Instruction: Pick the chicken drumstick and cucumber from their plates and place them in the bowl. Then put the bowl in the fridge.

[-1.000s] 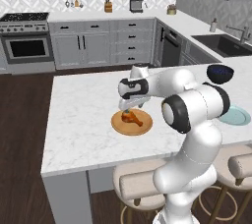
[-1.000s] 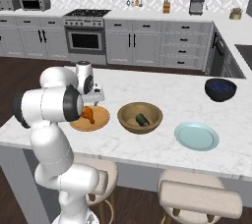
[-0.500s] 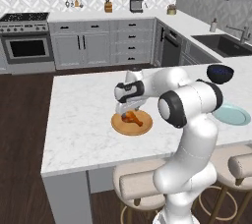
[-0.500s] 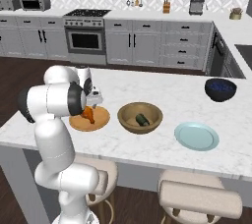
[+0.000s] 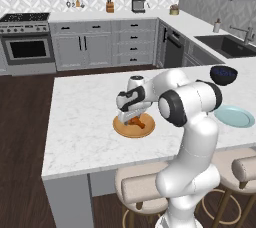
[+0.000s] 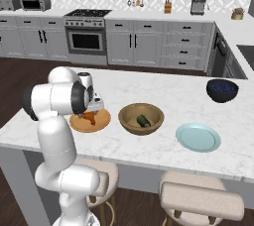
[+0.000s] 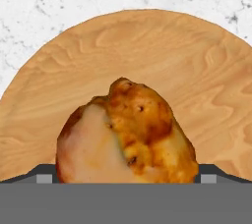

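Note:
The chicken drumstick (image 7: 128, 134), glossy orange-brown, lies on the tan wooden plate (image 7: 147, 56) near the island's front edge. My gripper (image 6: 94, 108) has come down over it and is open; its dark fingertips (image 7: 45, 175) stand on either side of the drumstick (image 6: 88, 117) in the hand view. The cucumber (image 6: 144, 121) lies inside the wooden bowl (image 6: 141, 110), just right of the wooden plate (image 6: 101, 122). The pale blue-green plate (image 6: 198, 137) is bare, further right. In the left base view the gripper (image 5: 131, 114) sits just above the drumstick (image 5: 140, 121). The fridge is out of view.
A dark blue bowl (image 6: 222, 90) stands at the island's far right. Stools (image 6: 201, 201) line the front edge below the marble counter (image 5: 85, 122). A stove (image 6: 87, 39) and grey cabinets run along the back wall.
The hand has dropped lower over the wooden plate, down to the drumstick. Its jaws have stayed wide. The bowl, cucumber and plates have not moved.

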Robot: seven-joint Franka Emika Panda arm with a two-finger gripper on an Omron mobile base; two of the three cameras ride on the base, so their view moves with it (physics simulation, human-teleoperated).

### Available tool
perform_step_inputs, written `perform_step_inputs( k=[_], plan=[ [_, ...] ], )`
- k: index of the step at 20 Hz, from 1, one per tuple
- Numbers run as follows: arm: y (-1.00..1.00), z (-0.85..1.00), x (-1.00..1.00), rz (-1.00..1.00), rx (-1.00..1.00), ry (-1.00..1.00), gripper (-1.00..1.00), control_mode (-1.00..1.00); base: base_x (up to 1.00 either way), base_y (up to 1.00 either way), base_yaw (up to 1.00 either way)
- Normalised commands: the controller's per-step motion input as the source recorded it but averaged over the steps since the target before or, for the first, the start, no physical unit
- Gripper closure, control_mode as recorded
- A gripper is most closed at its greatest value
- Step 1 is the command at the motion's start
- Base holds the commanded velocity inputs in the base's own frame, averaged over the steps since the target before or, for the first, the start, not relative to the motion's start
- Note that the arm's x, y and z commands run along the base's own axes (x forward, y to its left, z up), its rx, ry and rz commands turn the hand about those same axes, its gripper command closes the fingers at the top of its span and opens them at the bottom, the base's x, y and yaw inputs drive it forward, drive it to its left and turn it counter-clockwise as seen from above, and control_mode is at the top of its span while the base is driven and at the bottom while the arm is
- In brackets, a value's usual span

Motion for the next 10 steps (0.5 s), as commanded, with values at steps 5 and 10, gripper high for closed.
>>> perform_step_inputs(
  k=[5,10],
  plan=[
    [0.0,-0.23,-0.09,0.09,0.0,0.02,1.0,-1.0,0.0,0.0,0.0],
    [0.0,0.28,-0.77,0.01,0.0,-0.03,1.0,-1.0,0.0,0.0,0.0]
  ],
)
